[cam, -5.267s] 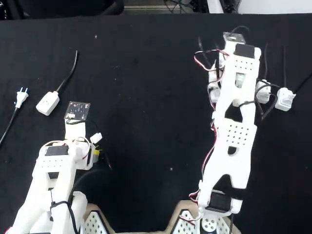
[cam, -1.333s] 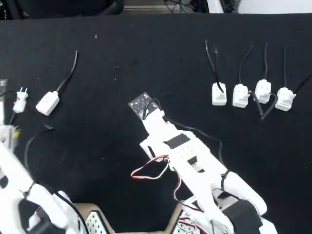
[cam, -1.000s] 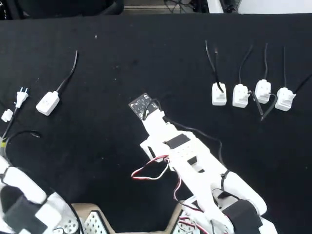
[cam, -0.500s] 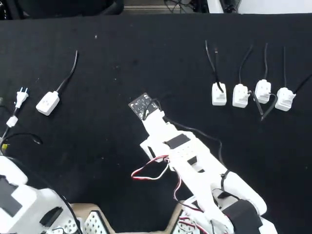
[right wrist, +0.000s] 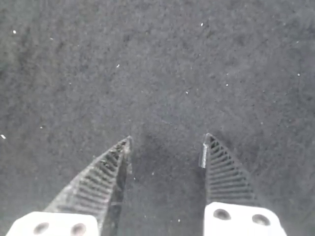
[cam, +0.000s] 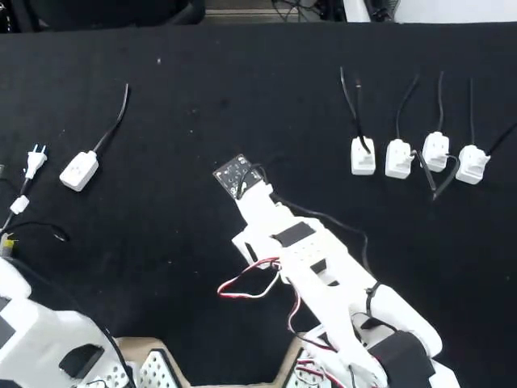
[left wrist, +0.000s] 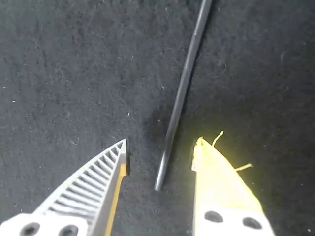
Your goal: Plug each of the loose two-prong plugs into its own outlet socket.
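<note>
High view: a loose two-prong plug (cam: 34, 162) is seen at the far left, near a white socket (cam: 78, 171). The left gripper (left wrist: 160, 150) is held released, astride a black cable (left wrist: 179, 98); the right gripper (right wrist: 166, 142) is also released, above the table (right wrist: 147, 59).

White two-prong plug (cam: 34, 161) lies unplugged — near its white socket (cam: 79, 170).

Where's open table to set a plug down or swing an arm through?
Widest bare stretch: the far middle of the table, between the lone socket and the row of four sockets. Crowded: the left edge, with the loose plug, a cable and the left arm; the right arm takes the near middle.
</note>
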Controlling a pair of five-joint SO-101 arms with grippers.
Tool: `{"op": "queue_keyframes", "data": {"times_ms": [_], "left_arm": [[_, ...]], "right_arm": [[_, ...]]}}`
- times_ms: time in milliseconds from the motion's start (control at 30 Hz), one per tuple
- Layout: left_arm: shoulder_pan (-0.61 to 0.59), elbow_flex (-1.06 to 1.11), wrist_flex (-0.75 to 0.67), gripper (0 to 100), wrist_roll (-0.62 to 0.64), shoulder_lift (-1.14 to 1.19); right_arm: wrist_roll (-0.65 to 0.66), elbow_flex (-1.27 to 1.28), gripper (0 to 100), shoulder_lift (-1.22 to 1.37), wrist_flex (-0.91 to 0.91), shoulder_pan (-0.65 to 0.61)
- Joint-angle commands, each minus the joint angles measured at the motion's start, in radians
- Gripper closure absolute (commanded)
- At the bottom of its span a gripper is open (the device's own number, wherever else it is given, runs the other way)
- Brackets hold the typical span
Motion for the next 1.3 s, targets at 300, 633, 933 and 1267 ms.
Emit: {"op": "queue_keyframes", "data": {"times_ms": [300, 633, 933, 1267], "left_arm": [[-0.021, -0.021, -0.023, 97, -0.008, 0.1], [-0.036, -0.013, -0.017, 97, -0.002, 0.049], [0.038, 0.01, 0.293, 97, -0.002, -0.233], [0.053, 0.012, 0.543, 97, 0.002, -0.499]], "right_arm": [[0.009, -0.004, 79.4, -0.031, -0.02, -0.008], [0.009, 0.015, 79.4, -0.031, -0.06, -0.008], [0.009, 0.025, 79.4, -0.031, -0.083, -0.008], [0.009, 0.027, 79.4, -0.031, -0.083, -0.008]]}}
